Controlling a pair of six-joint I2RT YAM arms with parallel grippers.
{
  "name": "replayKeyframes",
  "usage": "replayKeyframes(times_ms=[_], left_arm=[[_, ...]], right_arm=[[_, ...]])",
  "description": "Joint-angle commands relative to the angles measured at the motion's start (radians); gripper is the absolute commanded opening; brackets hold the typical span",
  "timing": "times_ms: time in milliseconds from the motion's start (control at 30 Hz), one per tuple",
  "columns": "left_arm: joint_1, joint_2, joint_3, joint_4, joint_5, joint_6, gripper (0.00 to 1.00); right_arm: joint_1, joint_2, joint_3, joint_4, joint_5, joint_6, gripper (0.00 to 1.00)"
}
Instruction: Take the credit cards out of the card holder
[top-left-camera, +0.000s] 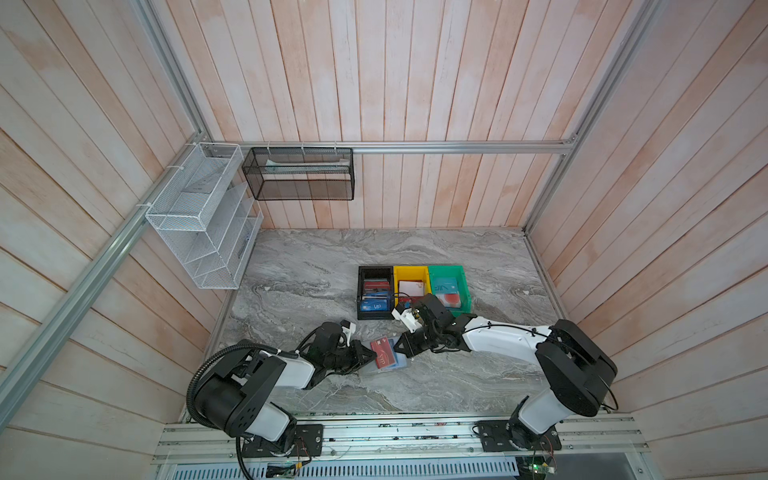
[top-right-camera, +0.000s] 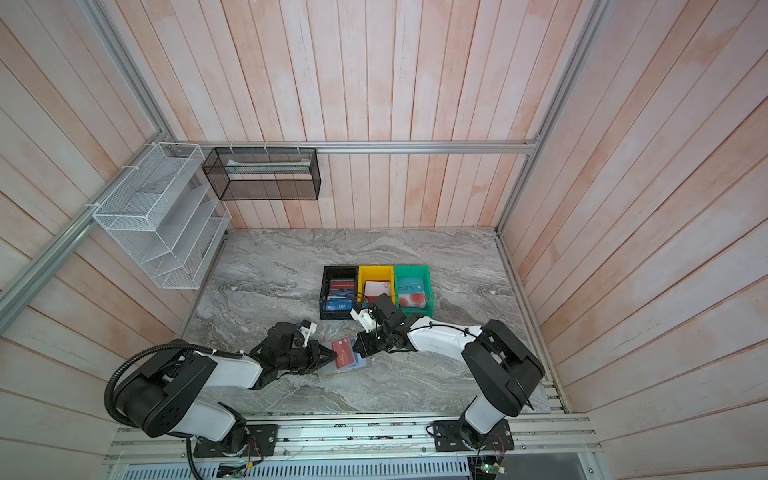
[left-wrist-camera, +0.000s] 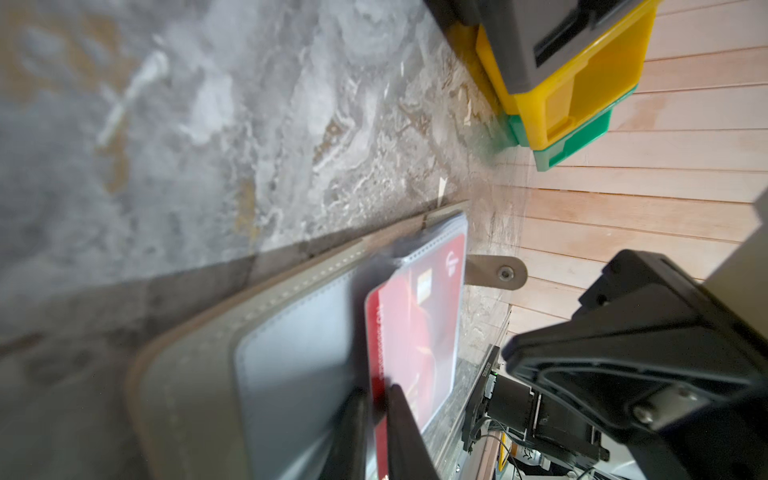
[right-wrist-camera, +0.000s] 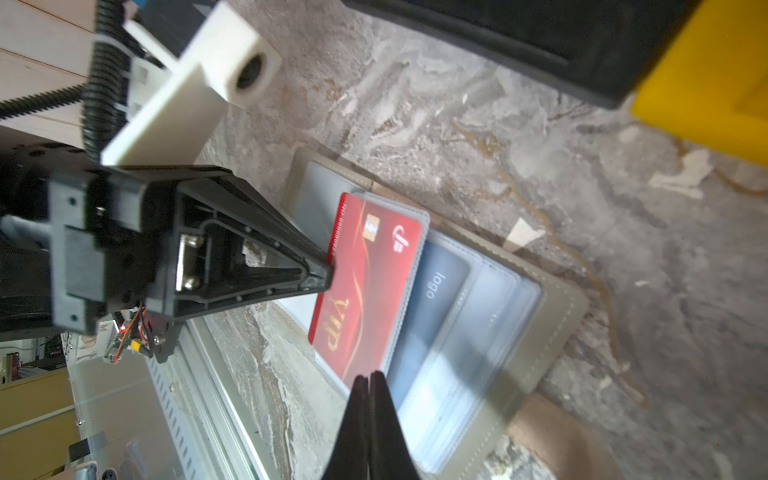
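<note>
A grey marble-patterned tabletop (top-left-camera: 311, 270) is seen in both top views. Towards its rear, a black plastic bin (top-left-camera: 360, 291), a yellow plastic bin (top-left-camera: 411, 270) and a green plastic bin (top-left-camera: 446, 269) are set side by side, with cards inside. Nearer the front, a flat grey stitched card holder (right-wrist-camera: 557, 316) is laid open between the arms. A red glossy plastic card with gold "VIP" lettering (right-wrist-camera: 365, 282) is lodged partly within a translucent pocket. Its long edge is between the fingers of the part-open left gripper (right-wrist-camera: 326, 271). The right gripper (right-wrist-camera: 369, 376) is pressed fully together at the pocket's edge; whether the sleeve is pinched cannot be told.
</note>
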Motion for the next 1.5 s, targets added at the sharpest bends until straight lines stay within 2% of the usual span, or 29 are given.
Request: replayKeyframes(times_ms=[0, 333, 933, 1167, 1467], left_arm=[[-0.004, 0.018, -0.008, -0.005, -0.012, 0.000, 0.15], [-0.005, 0.007, -0.016, -0.008, -0.015, 0.002, 0.15], [-0.004, 0.015, -0.010, -0.008, -0.008, 0.006, 0.15], [-0.005, 0.005, -0.017, -0.017, -0.010, 0.003, 0.15], [-0.002, -0.004, -0.032, -0.027, -0.012, 0.008, 0.15]], right_arm=[[0.006, 0.009, 0.017, -0.025, -0.024, -0.017, 0.00], [0.011, 0.097, 0.021, 0.029, -0.059, -0.013, 0.00], [0.011, 0.139, 0.053, 0.028, -0.077, -0.027, 0.00], [0.006, 0.199, 0.042, 0.030, -0.058, 0.006, 0.00], [-0.016, 0.204, -0.012, 0.051, -0.053, 0.045, 0.00]])
